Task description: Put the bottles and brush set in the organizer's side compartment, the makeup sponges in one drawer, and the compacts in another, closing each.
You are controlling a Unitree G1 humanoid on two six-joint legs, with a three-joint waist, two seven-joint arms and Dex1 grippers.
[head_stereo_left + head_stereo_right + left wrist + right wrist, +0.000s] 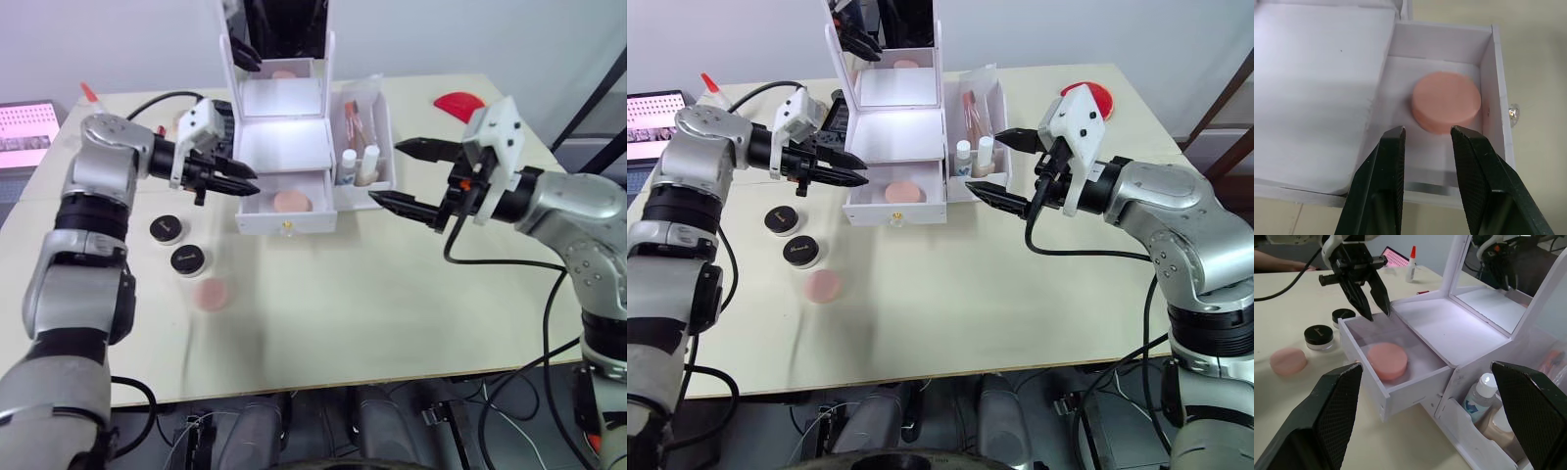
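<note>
Left gripper (235, 182) spread, empty, over open white drawer (286, 211) w/ one round pink sponge (291, 202); fetch 2nd pink sponge (210, 293) off table, approach square.

The organizer (284, 147) is plain white. A peach-pink sponge (1446, 102) lies in its drawer, and another the same colour (210, 293) sits on the cream table (372, 313). Both compacts (176, 244) are black with faint pale lettering. The bottles (358, 164) have white caps. Both hands, left (240, 181) and right (404, 174), have black fingers on silver-grey arms. A red object (458, 105) lies at the table's far edge.
</note>
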